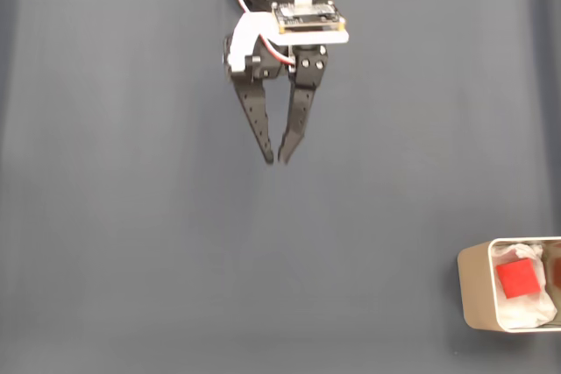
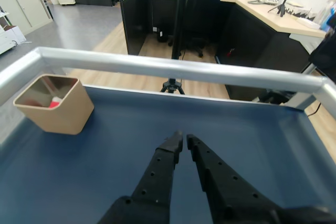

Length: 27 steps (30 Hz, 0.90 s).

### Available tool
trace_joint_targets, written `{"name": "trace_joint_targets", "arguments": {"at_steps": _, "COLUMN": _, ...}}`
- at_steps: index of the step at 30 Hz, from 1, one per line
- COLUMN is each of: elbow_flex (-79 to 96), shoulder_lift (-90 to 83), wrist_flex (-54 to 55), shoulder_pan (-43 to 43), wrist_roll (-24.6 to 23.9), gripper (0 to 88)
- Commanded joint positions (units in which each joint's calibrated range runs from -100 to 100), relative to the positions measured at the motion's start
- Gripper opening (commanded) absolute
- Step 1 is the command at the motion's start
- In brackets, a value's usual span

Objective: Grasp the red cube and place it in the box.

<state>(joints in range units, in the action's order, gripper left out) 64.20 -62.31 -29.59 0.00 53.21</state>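
- The tool hangs over the bare blue-grey counter at the upper middle of the fixed view, its two black fingers drawn together until the tips nearly touch, with nothing between them.
- The wrist view confirms this: the tool shows only a sliver of gap at the tips, and no object is gripped.
- The red cube lies inside the box, resting on the white wrinkly lining at the lower right corner of the fixed view.
- In the wrist view the box stands at the left, well apart from the tool, with a small patch of the red cube visible just inside its rim.
- The relation that matters: in the fixed view the box lies well away from the fingertips, down and to the right; in the wrist view it lies ahead and to the left.
- Since the cube already sits in the box, the placing looks done, and I judge that no further grasp is called for.
- A darker reddish thing sits at the box's right edge in the fixed view, cut off by the frame; what it is cannot be told.
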Motion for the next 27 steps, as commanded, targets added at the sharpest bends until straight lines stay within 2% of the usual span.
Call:
{"name": "trace_joint_targets", "arguments": {"at_steps": 1, "elbow_flex": 12.7, "shoulder_lift": -12.5, "wrist_flex": -1.2, "shoulder_pan": 0.3, "wrist_roll": -0.7, "gripper": 0.0}}
{"name": "trace_joint_targets", "arguments": {"at_steps": 6, "elbow_flex": 26.8, "shoulder_lift": -27.0, "wrist_flex": -7.0, "shoulder_pan": 0.4, "wrist_roll": -1.1, "gripper": 0.0}}
{"name": "trace_joint_targets", "arguments": {"at_steps": 12, "elbow_flex": 34.5, "shoulder_lift": -36.1, "wrist_flex": -16.8, "shoulder_pan": 0.9, "wrist_roll": -2.5, "gripper": 0.0}}
{"name": "trace_joint_targets", "arguments": {"at_steps": 21, "elbow_flex": 35.6, "shoulder_lift": -37.6, "wrist_flex": -39.6, "shoulder_pan": 0.6, "wrist_roll": -2.4, "gripper": 0.0}}
{"name": "trace_joint_targets", "arguments": {"at_steps": 27, "elbow_flex": 35.6, "shoulder_lift": -37.7, "wrist_flex": -44.4, "shoulder_pan": 0.3, "wrist_roll": -4.1, "gripper": 0.0}}
